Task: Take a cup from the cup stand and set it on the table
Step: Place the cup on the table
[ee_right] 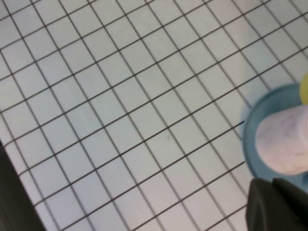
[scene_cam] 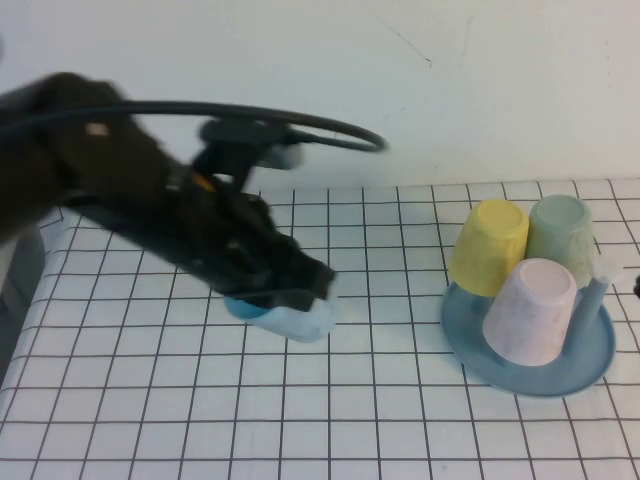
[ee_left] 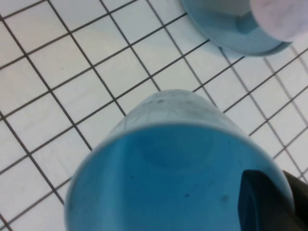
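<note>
Left gripper (scene_cam: 290, 295) is over the table (scene_cam: 380, 400), out to the left of the cup stand (scene_cam: 590, 365), its fingers clamped on the cup (scene_cam: 300, 318). The cup is tilted, nearly on its side, held in the fingertips; whether it touches the cloth cannot be told. In the left wrist view the cup (ee_left: 183, 183) faces the camera mouth-first: interior plain blue, nothing in it, one dark finger (ee_left: 269, 202) over the rim at the edge of the frame.

Cup stand sits well apart from the left gripper, to its right. It carries three upturned tumblers: yellow tumbler (scene_cam: 490, 245), green tumbler (scene_cam: 562, 238), pink tumbler (scene_cam: 532, 310). One bare peg (scene_cam: 598, 285) stands just beside the pink tumbler.

Right gripper: its dark fingertips show in the right wrist view, below the pink tumbler (ee_right: 284, 139). Fingers closed.

Most of the cup in the high view is hidden by the left arm; only its lower side shows.
</note>
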